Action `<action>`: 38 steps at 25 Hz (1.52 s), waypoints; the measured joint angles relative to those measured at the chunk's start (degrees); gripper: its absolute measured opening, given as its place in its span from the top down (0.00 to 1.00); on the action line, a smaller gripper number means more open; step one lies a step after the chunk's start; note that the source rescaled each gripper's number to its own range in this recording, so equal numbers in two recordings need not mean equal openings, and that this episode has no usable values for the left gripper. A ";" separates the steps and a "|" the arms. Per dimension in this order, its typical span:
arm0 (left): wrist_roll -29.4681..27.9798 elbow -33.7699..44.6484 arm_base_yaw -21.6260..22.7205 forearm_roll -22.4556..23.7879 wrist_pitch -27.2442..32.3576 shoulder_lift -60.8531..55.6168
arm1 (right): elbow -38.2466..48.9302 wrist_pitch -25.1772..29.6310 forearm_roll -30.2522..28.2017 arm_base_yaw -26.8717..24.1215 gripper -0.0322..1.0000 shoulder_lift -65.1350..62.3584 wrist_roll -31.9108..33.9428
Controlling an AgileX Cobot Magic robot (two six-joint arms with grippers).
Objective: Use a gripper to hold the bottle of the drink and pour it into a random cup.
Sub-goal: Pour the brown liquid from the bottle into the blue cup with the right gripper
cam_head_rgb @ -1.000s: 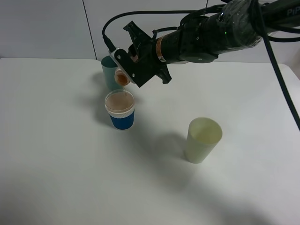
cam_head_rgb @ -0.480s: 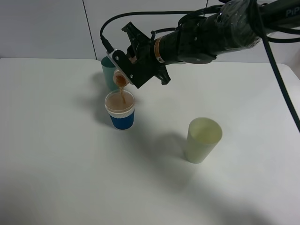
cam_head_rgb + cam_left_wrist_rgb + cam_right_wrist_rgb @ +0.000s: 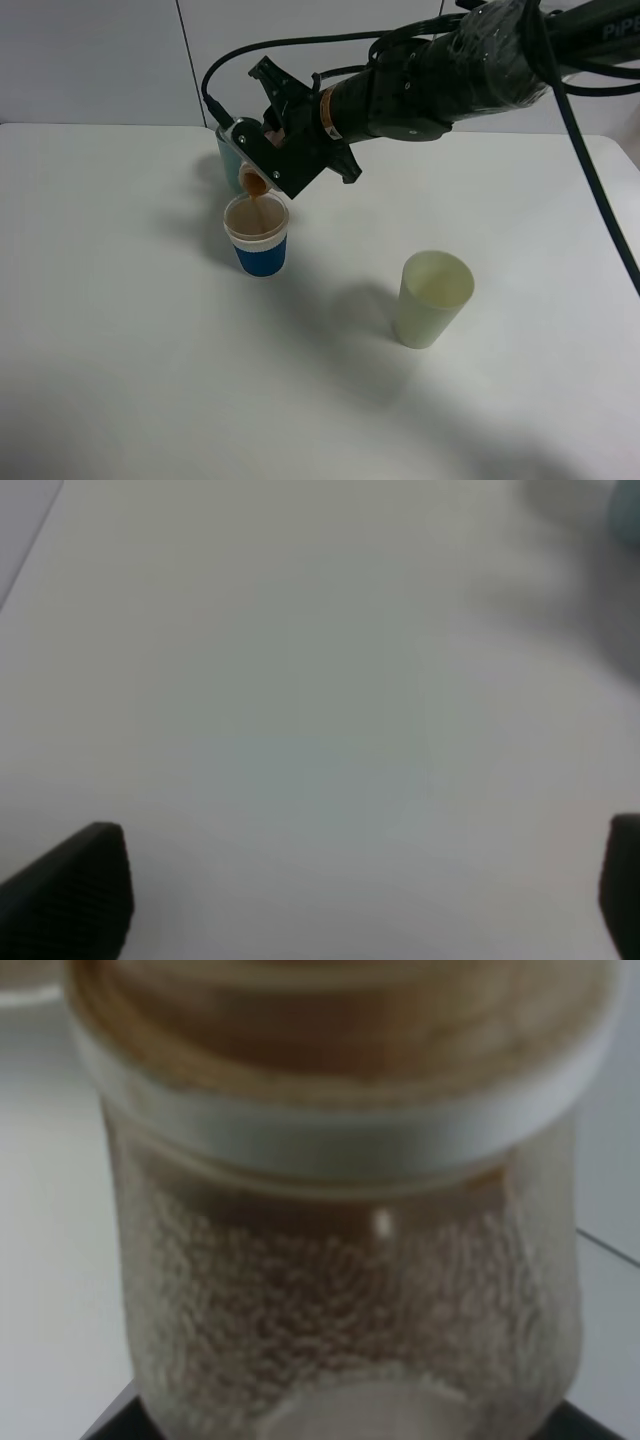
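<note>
My right gripper (image 3: 272, 150) is shut on the bottle (image 3: 255, 180), which is tipped mouth-down just above the blue-sleeved cup (image 3: 260, 245). A thin stream of brown drink (image 3: 261, 205) runs from the bottle's mouth into the cup, which holds brown liquid well below its rim. In the right wrist view the bottle (image 3: 340, 1260) fills the frame, translucent, with brown drink behind its white neck ring. My left gripper (image 3: 350, 885) is open over bare table; its black fingers (image 3: 80, 885) stand far apart with nothing between them. It does not show in the exterior high view.
A teal cup (image 3: 228, 150) stands right behind the blue-sleeved cup, mostly hidden by the right gripper. A pale yellow-green cup (image 3: 434, 298) stands to the right of the middle. The white table (image 3: 150, 350) ends at a wall behind.
The right gripper has tipped the bottle further and shifted slightly left and down. A brown stream still runs into the blue-sleeved cup.
</note>
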 joint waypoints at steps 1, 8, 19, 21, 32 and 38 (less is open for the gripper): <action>0.00 0.00 0.00 0.00 0.00 0.00 | 0.00 0.13 0.06 0.12 0.94 0.00 -0.44; 0.00 0.00 0.00 0.00 0.00 0.00 | 0.00 0.35 0.06 0.18 0.94 0.00 -4.75; 0.00 0.00 0.00 0.00 0.00 0.00 | 0.00 0.35 1.14 0.18 0.94 0.00 -5.84; 0.00 0.00 0.00 0.00 0.00 0.00 | 0.00 0.35 1.27 0.18 0.94 0.00 -5.78; 0.00 0.00 0.00 0.00 0.00 0.00 | 0.00 0.35 1.33 0.18 0.94 0.00 -5.55; 0.00 0.00 0.00 0.00 0.00 0.00 | 0.00 0.35 1.33 0.18 0.94 0.00 -6.87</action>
